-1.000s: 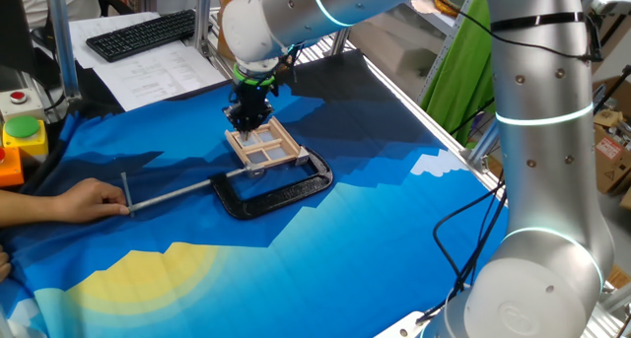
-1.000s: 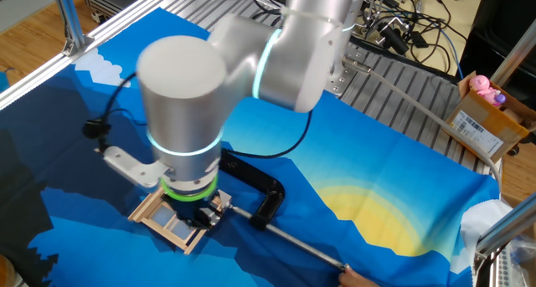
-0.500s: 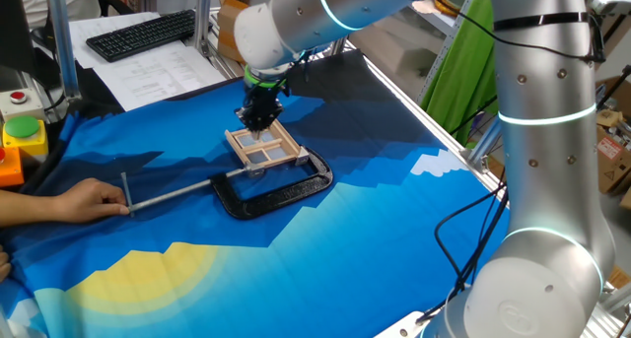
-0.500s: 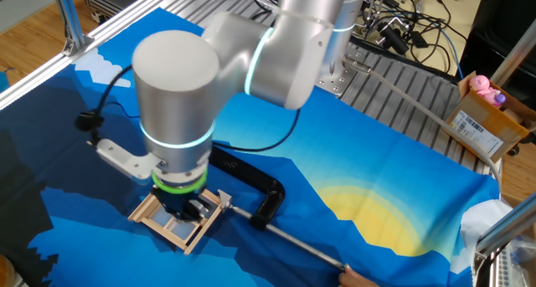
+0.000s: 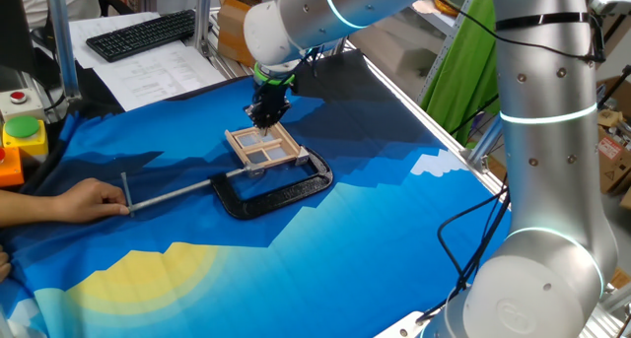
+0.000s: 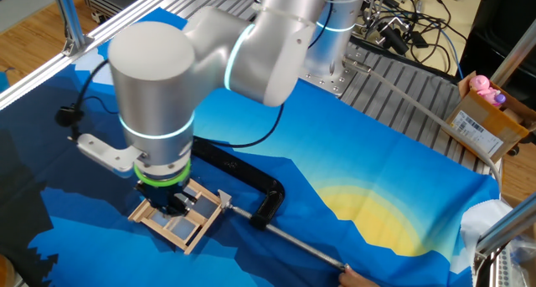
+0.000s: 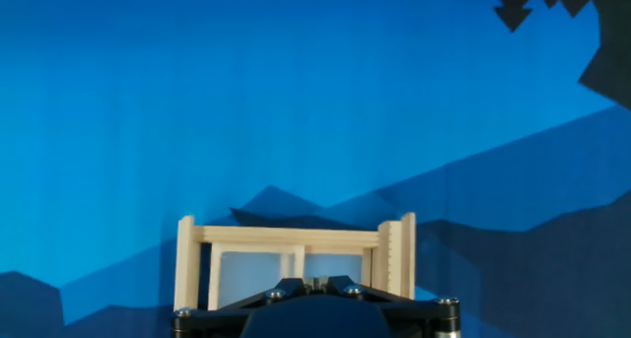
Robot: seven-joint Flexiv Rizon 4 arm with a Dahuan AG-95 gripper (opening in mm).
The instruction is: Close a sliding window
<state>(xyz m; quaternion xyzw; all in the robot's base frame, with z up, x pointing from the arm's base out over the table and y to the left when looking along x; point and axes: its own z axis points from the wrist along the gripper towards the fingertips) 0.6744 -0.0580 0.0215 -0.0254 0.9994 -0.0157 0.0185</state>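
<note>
C-clamp point(image 5: 281, 191) blocks window's point(image 5: 264, 147) near side.

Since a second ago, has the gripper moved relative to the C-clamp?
Yes. In one fixed view the gripper has travelled away from the black C-clamp, from over the sliding window toward its far edge.

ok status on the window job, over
Gripper at the far edge of the sliding window, jaws' state unclear. Window flat on the cloth, held in the black C-clamp. A person's hand steadies the clamp rod.
</note>
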